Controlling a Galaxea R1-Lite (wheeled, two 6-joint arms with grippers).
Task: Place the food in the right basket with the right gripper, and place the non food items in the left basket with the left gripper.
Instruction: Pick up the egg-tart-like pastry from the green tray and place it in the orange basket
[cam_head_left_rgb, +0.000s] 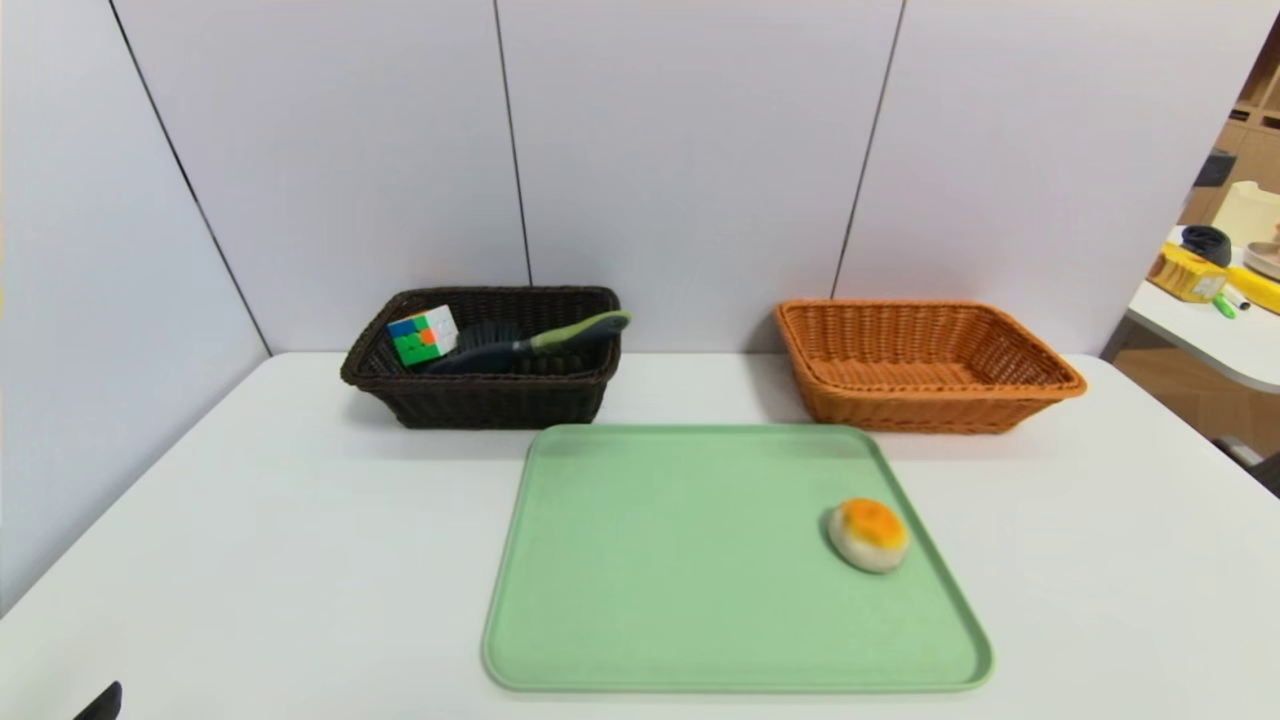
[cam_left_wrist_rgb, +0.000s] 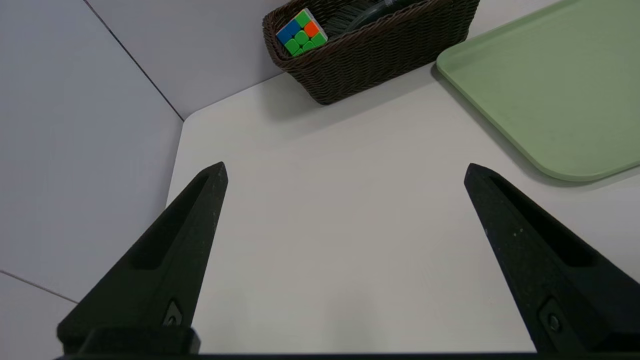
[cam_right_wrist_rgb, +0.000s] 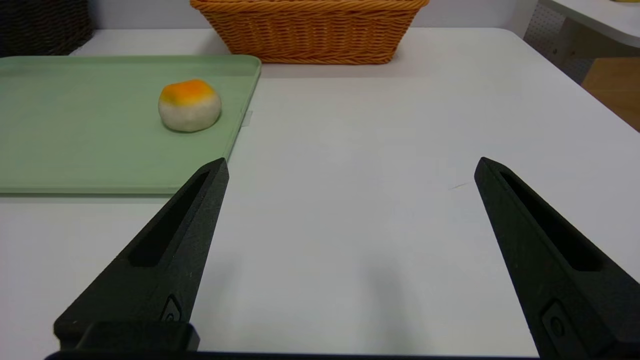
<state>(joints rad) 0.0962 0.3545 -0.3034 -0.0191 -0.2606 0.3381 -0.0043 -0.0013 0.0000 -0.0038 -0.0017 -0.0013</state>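
The bun (cam_head_left_rgb: 868, 534) (cam_right_wrist_rgb: 189, 105), off-white with an orange top, lies near the right edge of the green tray (cam_head_left_rgb: 700, 560) (cam_right_wrist_rgb: 75, 125). The orange-tan right basket (cam_head_left_rgb: 925, 363) (cam_right_wrist_rgb: 310, 35) stands behind it with nothing in it. In the dark brown left basket (cam_head_left_rgb: 490, 395) (cam_left_wrist_rgb: 380, 50) lie the puzzle cube (cam_head_left_rgb: 423, 335) (cam_left_wrist_rgb: 301, 33) and the brush (cam_head_left_rgb: 545, 342). My left gripper (cam_left_wrist_rgb: 345, 170) hovers open over bare table near the front left, holding nothing. My right gripper (cam_right_wrist_rgb: 351, 165) is open over bare table right of the tray, holding nothing.
Grey panel walls close off the back and left of the white table (cam_head_left_rgb: 250, 520). A second table (cam_head_left_rgb: 1215, 330) with clutter stands beyond the right edge. A dark tip (cam_head_left_rgb: 100, 703) shows at the head view's lower left corner.
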